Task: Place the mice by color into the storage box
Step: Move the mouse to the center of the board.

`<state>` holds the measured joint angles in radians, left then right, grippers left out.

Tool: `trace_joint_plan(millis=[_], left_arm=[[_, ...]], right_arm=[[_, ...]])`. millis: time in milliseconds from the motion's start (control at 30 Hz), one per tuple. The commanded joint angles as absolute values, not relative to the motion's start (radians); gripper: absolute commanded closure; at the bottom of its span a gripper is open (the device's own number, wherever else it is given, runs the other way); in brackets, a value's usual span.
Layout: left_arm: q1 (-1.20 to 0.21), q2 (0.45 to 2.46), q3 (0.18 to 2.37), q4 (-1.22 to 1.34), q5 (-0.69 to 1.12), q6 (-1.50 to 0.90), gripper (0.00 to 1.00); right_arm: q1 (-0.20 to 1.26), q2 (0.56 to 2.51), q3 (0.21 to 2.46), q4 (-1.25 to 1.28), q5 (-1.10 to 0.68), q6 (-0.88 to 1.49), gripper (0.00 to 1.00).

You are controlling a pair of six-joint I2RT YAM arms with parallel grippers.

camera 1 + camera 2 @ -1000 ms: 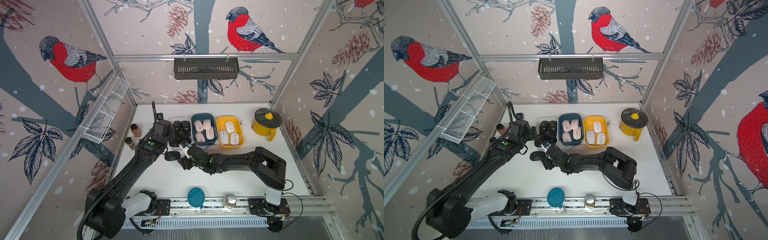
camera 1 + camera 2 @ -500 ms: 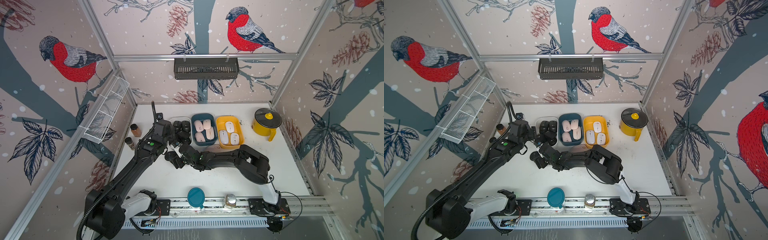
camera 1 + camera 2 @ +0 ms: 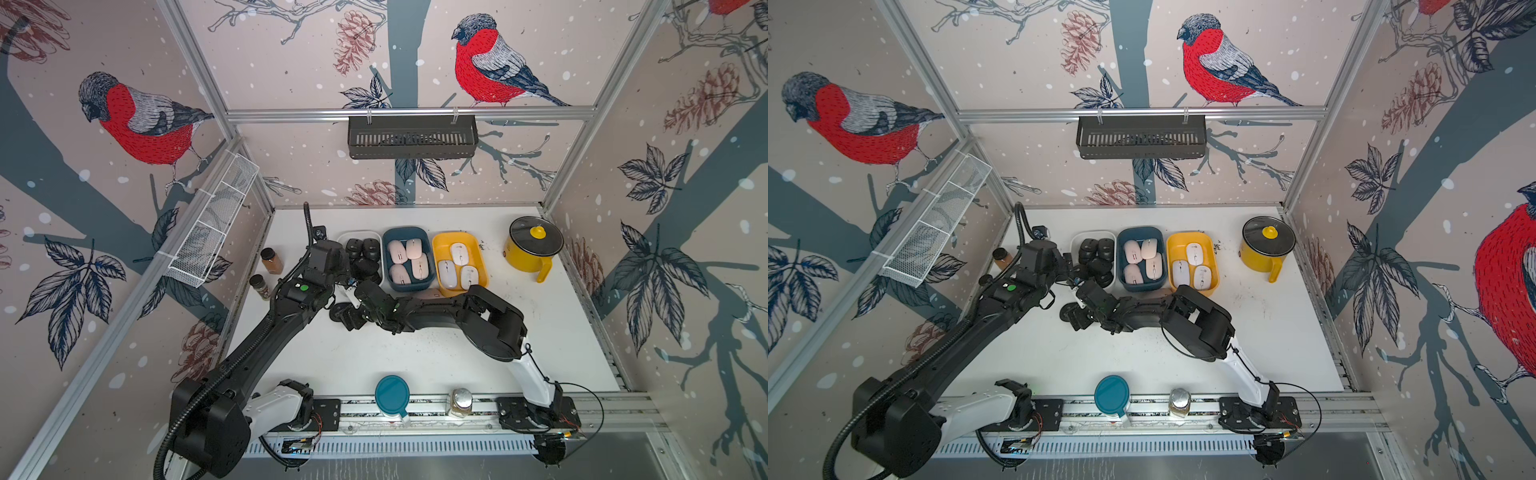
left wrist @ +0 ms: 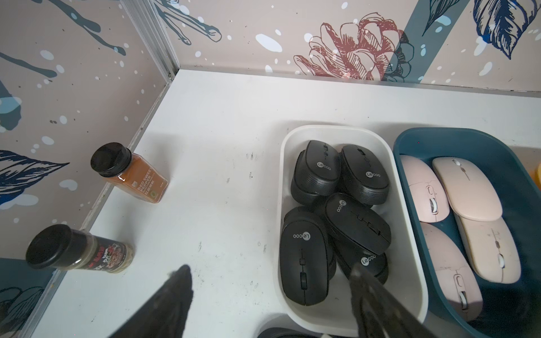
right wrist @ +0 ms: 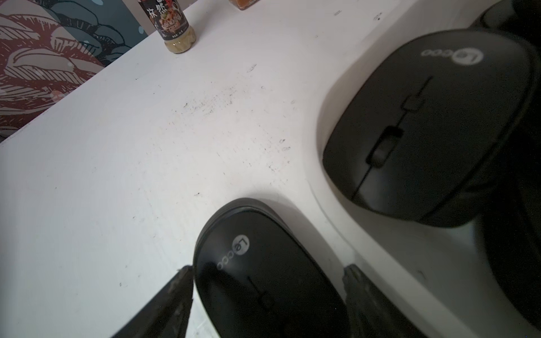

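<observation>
A black mouse [image 5: 263,278] lies on the white table just in front of the white bin [image 4: 281,164]; in a top view this mouse [image 3: 337,311] shows at the right arm's tip. My right gripper [image 5: 268,272] is open and straddles it, with one finger at its edge and a gap at the other. Several black mice [image 4: 303,257] fill the white bin. My left gripper [image 4: 269,270] hangs open and empty over that bin's near rim. Pink mice [image 4: 468,187] lie in the blue bin [image 4: 409,140], white mice [image 3: 459,253] in the yellow bin [image 3: 436,249].
Two spice jars [image 4: 134,175] [image 4: 79,251] stand by the left wall. A yellow pot [image 3: 532,249] sits at the back right. A teal-lidded cup [image 3: 392,395] and a glass jar [image 3: 460,403] stand on the front rail. Something pinkish [image 3: 428,294] shows under the right arm.
My right arm has reached left across the table to the loose black mouse, and its jaws have widened around it. The left arm has stayed still.
</observation>
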<state>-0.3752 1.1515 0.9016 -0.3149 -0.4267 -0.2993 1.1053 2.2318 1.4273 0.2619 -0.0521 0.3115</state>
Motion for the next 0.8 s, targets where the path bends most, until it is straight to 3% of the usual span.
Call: trace_joint_plan(millis=[0, 233, 767], left_arm=[[-0.373, 1.140, 0.909, -0.299, -0.419, -0.291, 0.17], [-0.373, 1.071, 0.924, -0.372, -0.318, -0.335, 0.17], [-0.374, 0.937, 0.918, -0.606, -0.302, -0.371, 0.17]], right_arm=[[1.108, 2.249, 1.447, 0.251, -0.088, 0.320, 0.20], [1.147, 2.246, 1.446, 0.232, -0.115, 0.335, 0.20], [1.201, 2.238, 1.465, 0.214, -0.077, 0.316, 0.20]])
